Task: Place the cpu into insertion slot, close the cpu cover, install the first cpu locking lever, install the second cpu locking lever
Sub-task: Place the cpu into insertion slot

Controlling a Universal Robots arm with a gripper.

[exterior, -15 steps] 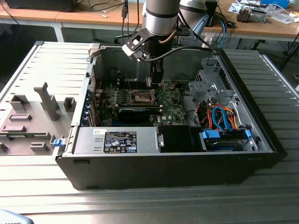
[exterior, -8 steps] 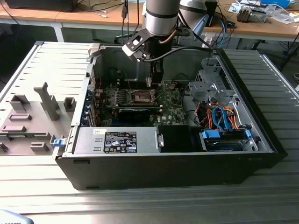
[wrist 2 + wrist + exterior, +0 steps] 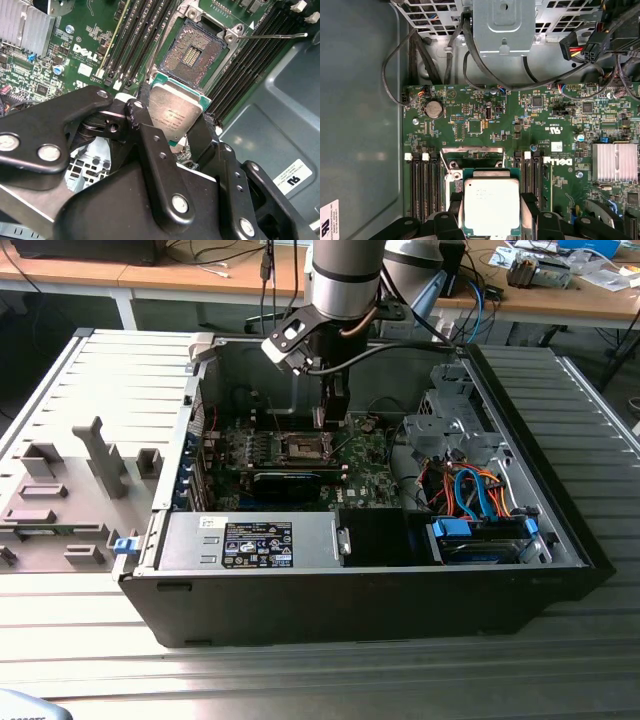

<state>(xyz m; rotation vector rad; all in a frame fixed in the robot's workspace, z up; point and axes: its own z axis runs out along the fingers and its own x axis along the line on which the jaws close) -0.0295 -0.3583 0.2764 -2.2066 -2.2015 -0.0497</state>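
Second wrist view gives us the clearest read: the black two-fingered end effector is clamped on the small, flat, square, silvery-topped cpu, gripping it by two opposite edges. The chip hangs just short of the square, metal-rimmed insertion slot, whose dark centre lies open and bare, and it is not yet seated. In the first wrist view the cpu sits between the rows of long black memory slots. What we take to be the thin silvery metal cpu cover stands lifted beyond it.

Our main worry is alignment. If the chip comes down shifted or turned against the slot's rim, one corner would land first and could bend the fine contacts in the socket floor. An edge grip leaves little margin, so a small slip could tilt the chip or drop it onto the green circuit board. The thin bare-metal locking lever juts out beside the slot, and a finger could snag on it. In the exterior view the end effector is deep inside the open black computer case, so its walls crowd any correction.
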